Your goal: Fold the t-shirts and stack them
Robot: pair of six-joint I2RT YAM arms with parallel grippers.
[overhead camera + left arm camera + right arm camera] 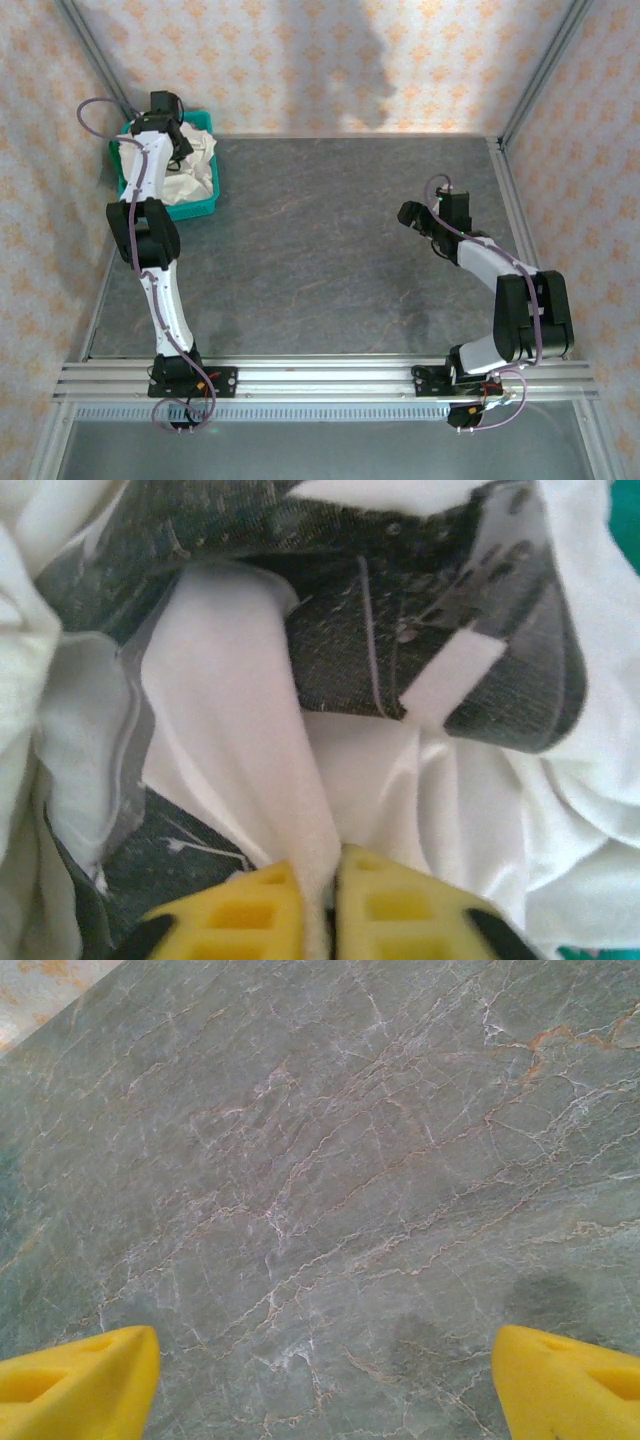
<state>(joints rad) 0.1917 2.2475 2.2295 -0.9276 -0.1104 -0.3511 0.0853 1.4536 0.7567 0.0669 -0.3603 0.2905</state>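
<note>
A crumpled cream-white t-shirt (193,172) lies bunched in the teal bin (205,208) at the table's far left corner. My left gripper (170,140) reaches down into the bin. In the left wrist view its yellow fingers (255,912) are shut on a ridge of the white t-shirt (260,770), with a dark printed patch (440,630) of cloth beyond. My right gripper (418,218) hovers over bare table on the right; its yellow fingertips (85,1375) stand wide apart with nothing between them.
The grey marble table (320,250) stretches between the arms. Aluminium frame posts and patterned walls close in the back and sides. A metal rail (320,375) runs along the near edge by the arm bases.
</note>
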